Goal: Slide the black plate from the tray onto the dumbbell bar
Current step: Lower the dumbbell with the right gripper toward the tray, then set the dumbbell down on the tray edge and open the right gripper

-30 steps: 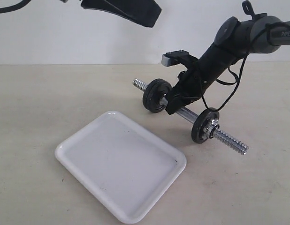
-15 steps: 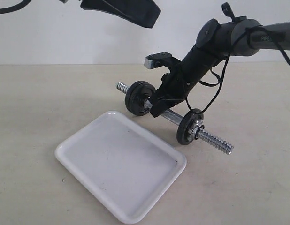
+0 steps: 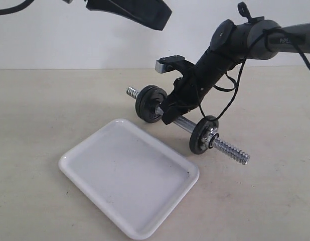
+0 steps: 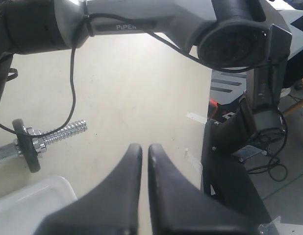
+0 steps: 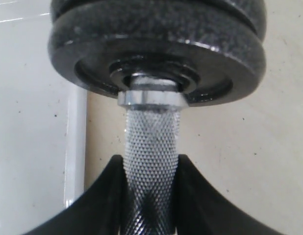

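My right gripper (image 3: 171, 113) is shut on the knurled middle of the dumbbell bar (image 3: 187, 125), holding it slanted just above the table. Two stacked black plates (image 3: 151, 103) sit at the bar's far end. A single black plate (image 3: 202, 135) with a silver star nut (image 3: 211, 138) sits near the threaded near end. In the right wrist view the fingers clamp the bar (image 5: 150, 142) below the stacked plates (image 5: 156, 44). The white tray (image 3: 125, 170) lies in front of the bar with nothing in it. My left gripper (image 4: 141, 147) hovers high, shut and holding nothing.
The right arm (image 3: 235, 40) slants down from the upper right with a loose black cable (image 3: 230, 108) hanging beside the bar. The left gripper's body (image 3: 135, 10) hangs at the top of the exterior view. Dark equipment (image 4: 239, 161) stands past the table edge.
My right gripper has carried the dumbbell bar to the left, closer to the tray's far corner. Over the last half second it has hardly moved. The left gripper stays put.
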### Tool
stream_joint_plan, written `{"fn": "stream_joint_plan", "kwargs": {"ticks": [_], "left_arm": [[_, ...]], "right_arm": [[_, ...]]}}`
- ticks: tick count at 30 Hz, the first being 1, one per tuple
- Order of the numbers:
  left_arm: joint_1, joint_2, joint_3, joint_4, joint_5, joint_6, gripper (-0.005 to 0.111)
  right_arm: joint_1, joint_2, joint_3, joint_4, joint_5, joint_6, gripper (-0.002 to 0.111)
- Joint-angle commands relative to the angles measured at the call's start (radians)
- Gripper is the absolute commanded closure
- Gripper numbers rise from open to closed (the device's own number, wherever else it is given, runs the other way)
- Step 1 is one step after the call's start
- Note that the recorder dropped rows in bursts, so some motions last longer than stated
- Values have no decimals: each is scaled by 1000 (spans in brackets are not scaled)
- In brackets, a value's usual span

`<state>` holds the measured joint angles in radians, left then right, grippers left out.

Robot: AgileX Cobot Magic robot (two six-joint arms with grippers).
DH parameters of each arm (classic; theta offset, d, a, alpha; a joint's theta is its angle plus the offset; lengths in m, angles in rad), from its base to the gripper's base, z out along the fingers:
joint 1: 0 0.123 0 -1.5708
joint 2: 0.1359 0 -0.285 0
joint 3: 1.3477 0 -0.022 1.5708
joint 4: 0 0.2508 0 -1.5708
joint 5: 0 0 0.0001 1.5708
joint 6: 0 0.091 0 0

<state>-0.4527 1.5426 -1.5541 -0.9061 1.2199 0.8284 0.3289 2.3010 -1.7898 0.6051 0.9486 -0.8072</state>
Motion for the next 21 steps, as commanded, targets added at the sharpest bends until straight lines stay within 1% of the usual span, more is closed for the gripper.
{"fn": "stream_joint_plan", "kwargs": {"ticks": [1, 5, 8, 12, 17, 19, 21], "left_arm": [[1, -6, -5, 6, 1, 3, 102], [1, -6, -5, 6, 1, 3, 102], [1, -6, -5, 6, 1, 3, 102], [1, -6, -5, 6, 1, 3, 102], [1, -6, -5, 6, 1, 3, 102], [1, -6, -5, 6, 1, 3, 102], [1, -6, -5, 6, 1, 3, 102]], "right_arm": [[-4, -34, -29, 70, -8, -13, 108], [-4, -34, -29, 70, -2, -13, 105], [-4, -34, -29, 70, -2, -13, 97], [-4, -34, -29, 70, -2, -3, 83], [-4, -34, -29, 70, -1, -3, 68], [-4, -34, -29, 70, -1, -3, 63], [-4, -34, -29, 70, 0, -3, 62]]}}
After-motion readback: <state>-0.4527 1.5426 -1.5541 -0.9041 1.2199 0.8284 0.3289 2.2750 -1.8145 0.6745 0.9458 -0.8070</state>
